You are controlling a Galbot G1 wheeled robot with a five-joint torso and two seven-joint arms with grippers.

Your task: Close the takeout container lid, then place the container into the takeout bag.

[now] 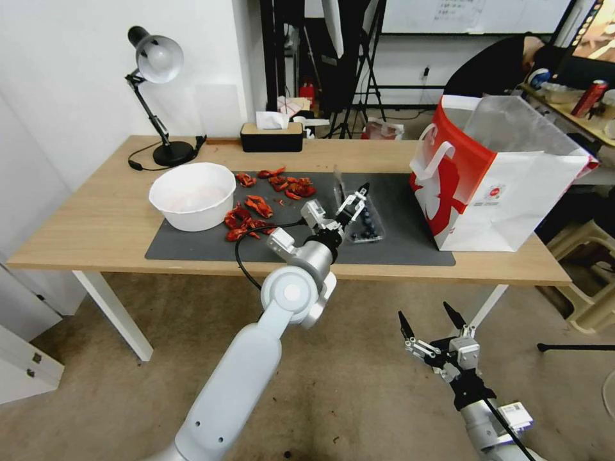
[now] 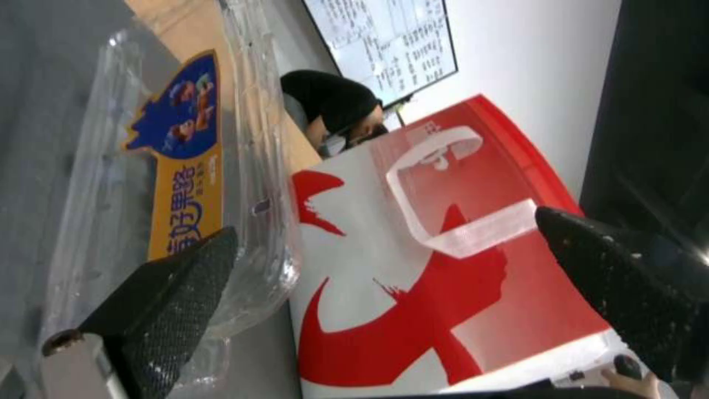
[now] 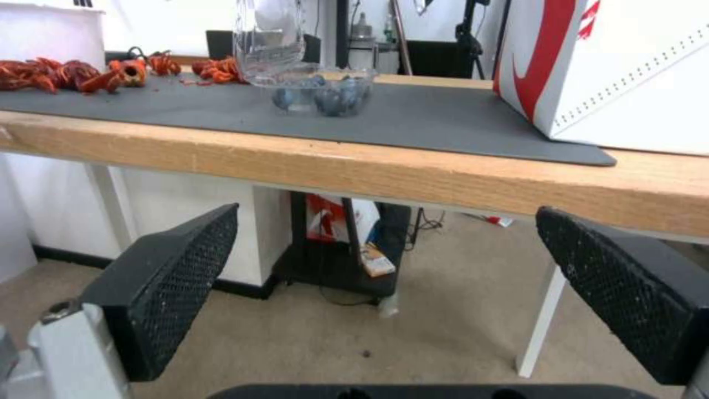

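The takeout container is a small clear clamshell with dark blueberries, lying on the grey mat right of centre. Its lid, with a blue and yellow label, stands up open. My left gripper is open at the lid; one finger rests against the lid's outer face, the other is well clear of it. The takeout bag, red and white with loop handles, stands open at the mat's right end. My right gripper hangs open in front of the table's front edge, facing the container.
A white bowl sits at the mat's left, with red crayfish pieces scattered between it and the container. A desk lamp and a tissue box stand at the back. The wooden table edge runs in front of the right gripper.
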